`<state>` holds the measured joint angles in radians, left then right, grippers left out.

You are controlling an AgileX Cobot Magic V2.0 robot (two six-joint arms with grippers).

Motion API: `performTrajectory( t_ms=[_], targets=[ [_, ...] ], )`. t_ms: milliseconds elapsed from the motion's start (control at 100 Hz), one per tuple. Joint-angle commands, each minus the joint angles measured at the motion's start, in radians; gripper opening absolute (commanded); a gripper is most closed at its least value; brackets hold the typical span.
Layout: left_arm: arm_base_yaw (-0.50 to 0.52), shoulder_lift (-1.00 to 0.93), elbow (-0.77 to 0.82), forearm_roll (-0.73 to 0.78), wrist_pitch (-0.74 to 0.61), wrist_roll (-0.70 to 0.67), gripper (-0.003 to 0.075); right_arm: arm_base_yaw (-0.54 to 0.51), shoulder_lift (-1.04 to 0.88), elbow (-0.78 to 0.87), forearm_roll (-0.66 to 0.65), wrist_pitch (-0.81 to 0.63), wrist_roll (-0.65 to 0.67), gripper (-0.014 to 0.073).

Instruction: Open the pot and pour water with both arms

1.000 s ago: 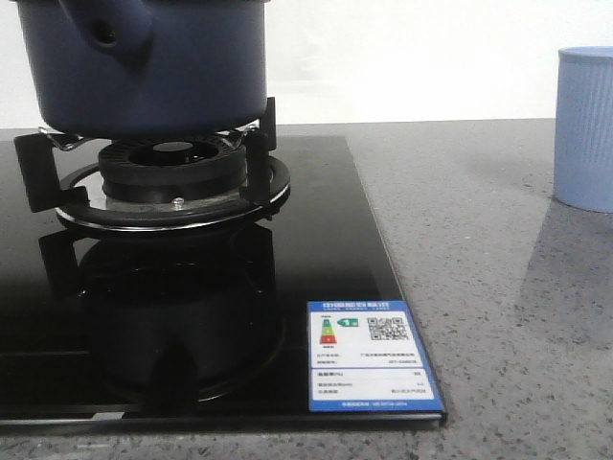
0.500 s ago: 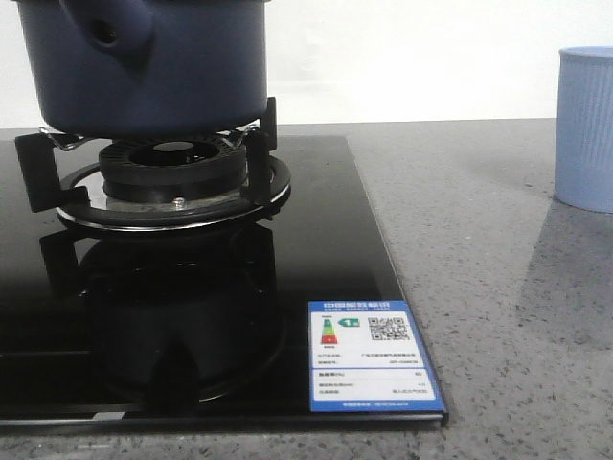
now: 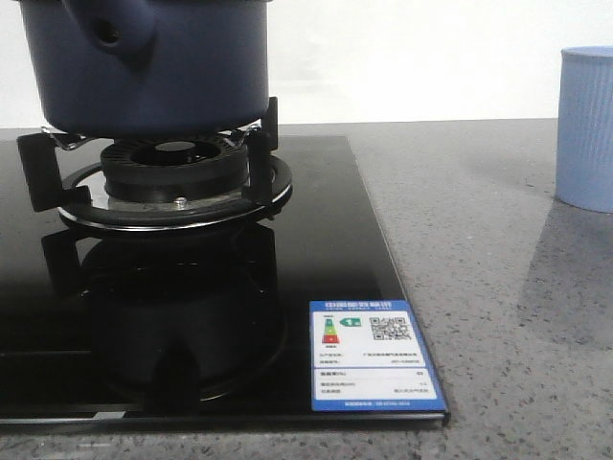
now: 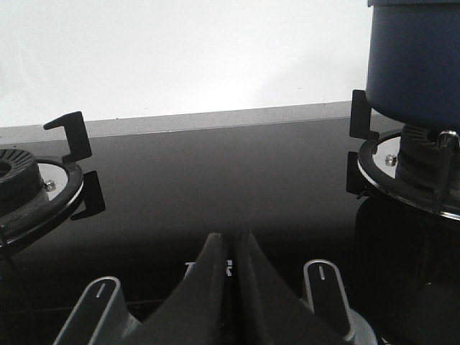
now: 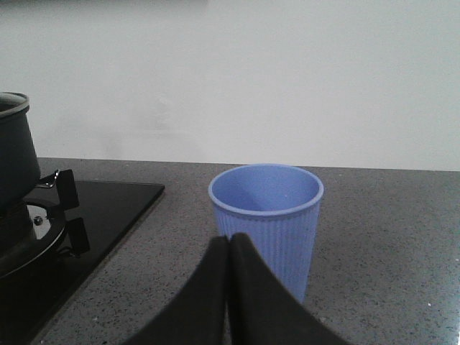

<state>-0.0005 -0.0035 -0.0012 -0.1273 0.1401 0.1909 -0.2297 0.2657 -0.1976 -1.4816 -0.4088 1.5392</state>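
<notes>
Two pincers are in view, one per wrist camera, and both have their fingers pressed together with nothing between them. The left pincer (image 4: 231, 241) is positioned low over the black glass hob (image 3: 316, 220), between two control knobs (image 4: 325, 287) at the hob's front edge. The right pincer (image 5: 230, 244) is positioned over the grey speckled bench (image 3: 498, 287), directly in front of the light blue ribbed cup (image 5: 266, 219); contact with the cup cannot be determined.

The pot (image 3: 144, 62) is dark navy blue with smooth walls. It sits on the black trivet prongs (image 3: 263, 144) above the round burner (image 3: 174, 172) at the hob's rear, on the left of the front view. A short side socket with a hole (image 3: 107, 36) faces the front camera. The pot's top is cut off in the front view, so the lid state cannot be determined there. In the left wrist view the pot (image 4: 413, 65) stands on its burner, well apart from the left pincer.

The cup (image 3: 586, 129) stands upright on the bench, off the hob and well apart from the pot, with its mouth open. An energy label (image 3: 372, 355) with a blue border is fixed at the hob's front right corner. A second burner (image 4: 29, 187) is visible in the left wrist view.
</notes>
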Motion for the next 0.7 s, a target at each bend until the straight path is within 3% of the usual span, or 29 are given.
performTrajectory(
  t_ms=[0,150,320,480,690],
  targets=[
    [-0.006,-0.024,0.014,-0.001,-0.076,-0.012,-0.0016,0.02,0.054,-0.025,0.203,0.007,-0.206,-0.0041],
    [-0.006,-0.024,0.014,-0.001,-0.076,-0.012,-0.0016,0.1,0.091,-0.025,0.626,0.064,-0.675,-0.0041],
    [-0.006,-0.024,0.014,-0.001,-0.076,-0.012,-0.0016,0.191,0.093,-0.025,1.076,0.282,-1.108,-0.0041],
    [-0.006,-0.024,0.014,-0.001,-0.076,-0.012,-0.0016,0.233,0.07,-0.016,1.232,0.309,-1.39,-0.0041],
    [-0.006,-0.024,0.014,-0.001,-0.076,-0.012,-0.0016,0.209,-0.07,0.126,1.33,0.284,-1.477,-0.0041]
  ],
)
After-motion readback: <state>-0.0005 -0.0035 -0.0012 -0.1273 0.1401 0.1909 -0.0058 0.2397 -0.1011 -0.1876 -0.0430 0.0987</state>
